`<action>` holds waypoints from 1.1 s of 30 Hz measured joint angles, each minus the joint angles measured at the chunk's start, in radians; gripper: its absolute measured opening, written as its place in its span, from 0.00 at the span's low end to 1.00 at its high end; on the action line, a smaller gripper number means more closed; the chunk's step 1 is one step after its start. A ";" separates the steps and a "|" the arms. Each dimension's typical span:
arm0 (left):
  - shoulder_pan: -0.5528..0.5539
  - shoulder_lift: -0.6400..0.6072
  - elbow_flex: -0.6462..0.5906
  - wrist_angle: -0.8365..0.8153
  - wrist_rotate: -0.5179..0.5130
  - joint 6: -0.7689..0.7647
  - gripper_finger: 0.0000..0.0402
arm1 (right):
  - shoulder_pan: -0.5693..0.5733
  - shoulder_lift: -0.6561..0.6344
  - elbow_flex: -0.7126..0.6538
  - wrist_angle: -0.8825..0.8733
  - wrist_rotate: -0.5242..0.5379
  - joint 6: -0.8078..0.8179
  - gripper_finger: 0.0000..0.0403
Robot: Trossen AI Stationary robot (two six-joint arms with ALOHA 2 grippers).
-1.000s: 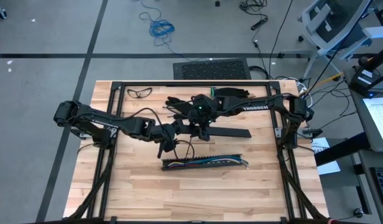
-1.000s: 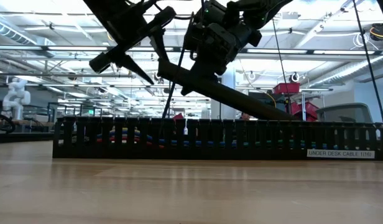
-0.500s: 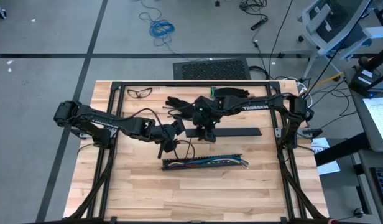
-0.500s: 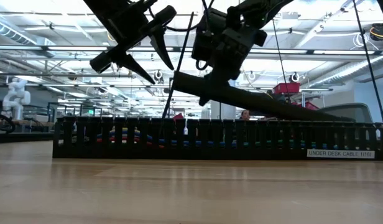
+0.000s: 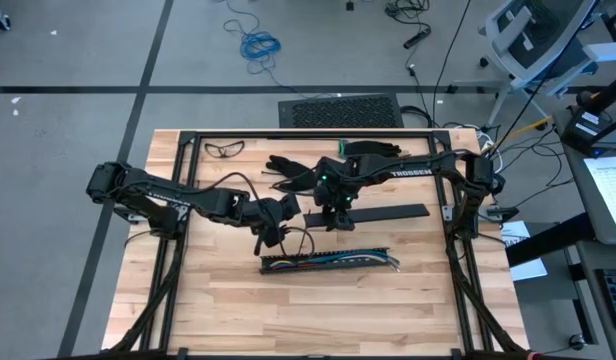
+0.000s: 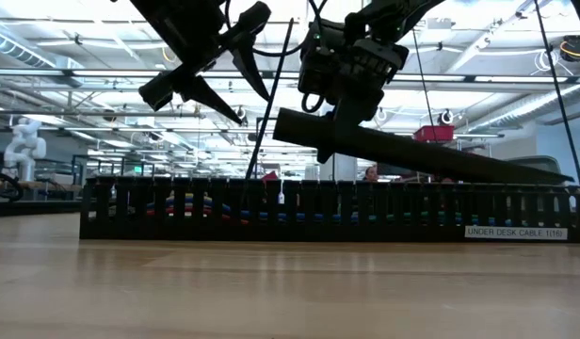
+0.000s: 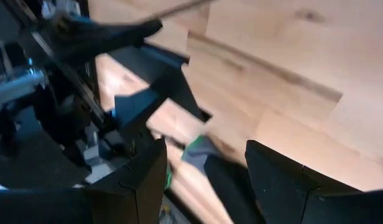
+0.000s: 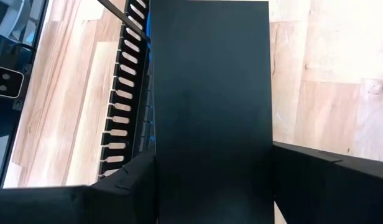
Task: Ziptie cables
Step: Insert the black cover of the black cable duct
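Right gripper (image 5: 340, 222) clamped on one end of a long flat black lid (image 5: 373, 212), lifted clear of the worktop (image 5: 218, 320) and slanting down away from the grip in the low view. Left gripper (image 5: 265, 237) released and empty, hanging well above the worktop, behind the left part of the slotted tray (image 5: 328, 263). Cables (image 5: 333, 258) lying inside the tray, near the worktop's middle, coloured strands showing through the slots (image 6: 191, 209).

Probably carrying the lid toward the tray to cover the cables. For a clean job: level the lid first, since the free end droops and would likely strike the tray wall early. Line up the long edges parallel with the tray before lowering. Keep the left gripper out of the lid's path, or use it to steady the tray. Watch for stray wires poking above the slots.
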 joint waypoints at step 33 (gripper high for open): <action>-0.114 -0.097 0.004 0.025 0.267 -1.618 0.53 | 0.025 -0.007 0.169 -0.165 0.024 -0.082 0.57</action>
